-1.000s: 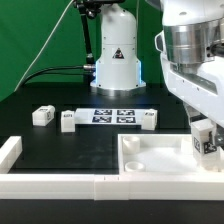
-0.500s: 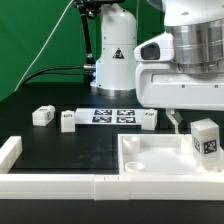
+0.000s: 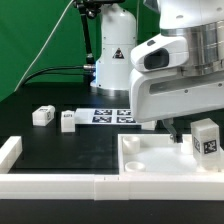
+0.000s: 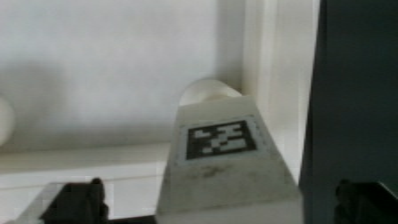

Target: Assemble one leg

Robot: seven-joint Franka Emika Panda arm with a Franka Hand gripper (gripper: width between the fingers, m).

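Note:
One leg (image 3: pixel 205 137), a chunky white block with a square tag facing forward, stands upright in the corner of the large white tray (image 3: pixel 150 165) on the exterior view's right. My gripper (image 3: pixel 180 130) hangs just above and beside it, open. In the wrist view the leg (image 4: pixel 222 150) rises between my two dark fingertips (image 4: pixel 80 200), with a gap on each side, and the gripper (image 4: pixel 222 205) holds nothing. Two more legs (image 3: pixel 42 116) (image 3: pixel 68 120) lie on the black table at the left.
The marker board (image 3: pixel 108 115) lies mid-table behind the tray. A white rail (image 3: pixel 60 185) runs along the front edge with a short end piece (image 3: pixel 9 151) at the left. The robot base (image 3: pixel 117 60) stands at the back. My arm hides the table behind the tray's right side.
My gripper has let go of the leg, which now stands alone in the tray corner. The arm has stayed in place and turned its wrist.

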